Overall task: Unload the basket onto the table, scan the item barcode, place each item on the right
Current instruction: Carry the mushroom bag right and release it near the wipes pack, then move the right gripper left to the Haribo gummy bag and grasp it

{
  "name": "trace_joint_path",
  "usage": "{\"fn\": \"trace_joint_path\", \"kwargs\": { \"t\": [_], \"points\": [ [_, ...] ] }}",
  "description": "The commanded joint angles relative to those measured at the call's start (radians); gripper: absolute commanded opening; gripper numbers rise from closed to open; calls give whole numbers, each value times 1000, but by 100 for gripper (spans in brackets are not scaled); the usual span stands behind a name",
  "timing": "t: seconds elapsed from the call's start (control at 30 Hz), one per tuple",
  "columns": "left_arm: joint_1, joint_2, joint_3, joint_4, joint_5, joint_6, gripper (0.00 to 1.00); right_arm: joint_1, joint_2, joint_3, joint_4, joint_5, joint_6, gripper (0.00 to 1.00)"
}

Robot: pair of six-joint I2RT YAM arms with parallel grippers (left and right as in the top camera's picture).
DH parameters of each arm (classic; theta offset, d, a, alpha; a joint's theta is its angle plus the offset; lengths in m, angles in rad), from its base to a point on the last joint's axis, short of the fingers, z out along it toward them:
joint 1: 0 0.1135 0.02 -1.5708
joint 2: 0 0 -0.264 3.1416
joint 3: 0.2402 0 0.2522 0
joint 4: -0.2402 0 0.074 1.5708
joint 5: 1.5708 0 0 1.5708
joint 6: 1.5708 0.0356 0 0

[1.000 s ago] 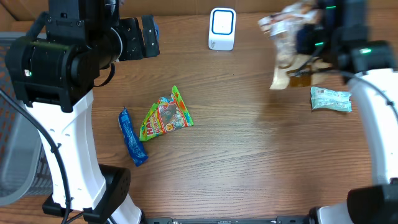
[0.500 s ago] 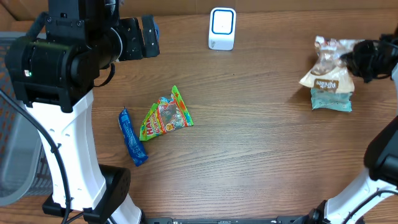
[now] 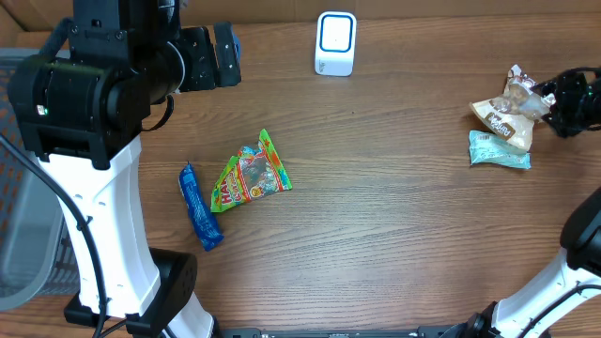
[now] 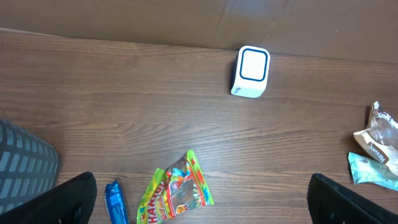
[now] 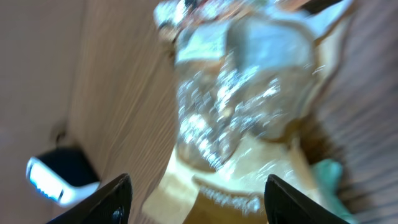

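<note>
Blue wrapper (image 3: pixel 199 207), white-blue scanner (image 3: pixel 335 42), teal packet (image 3: pixel 495 153), tan pouch (image 3: pixel 505 113).

Lighting bright and even across the wooden surface (image 3: pixel 376 235), diffuse, from above. Shadows short and soft-edged beside the white scanner (image 3: pixel 335 43) and candy bag (image 3: pixel 249 176). Overhead and left wrist views sharp. Right wrist view heavily motion-blurred: the clear snack bag (image 5: pixel 242 93) smears, streaked white glare on its film; the dark fingers (image 5: pixel 111 200) at the bottom edge are soft.

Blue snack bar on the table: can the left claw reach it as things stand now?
Probably yes. The blue snack bar lies uncovered, apart from the Haribo bag, and the left claw is open with nothing between them.
</note>
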Motion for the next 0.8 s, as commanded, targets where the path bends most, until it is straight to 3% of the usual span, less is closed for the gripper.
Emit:
{"fn": "trace_joint_path", "kwargs": {
  "t": [0.0, 0.13, 0.33, 0.53, 0.77],
  "points": [
    [-2, -2, 1, 2, -5, -2, 100, 44, -23, 60, -14, -154, -130, 60],
    [-2, -2, 1, 2, -5, -2, 100, 130, -47, 83, -53, -213, -214, 61],
    [-2, -2, 1, 2, -5, -2, 100, 364, -44, 82, -61, -214, -270, 73],
    [-2, -2, 1, 2, -5, -2, 100, 675, -34, 68, 14, -89, -293, 88],
    [-2, -2, 1, 2, -5, -2, 100, 921, 46, 63, 158, 41, -90, 89]
  ]
}}
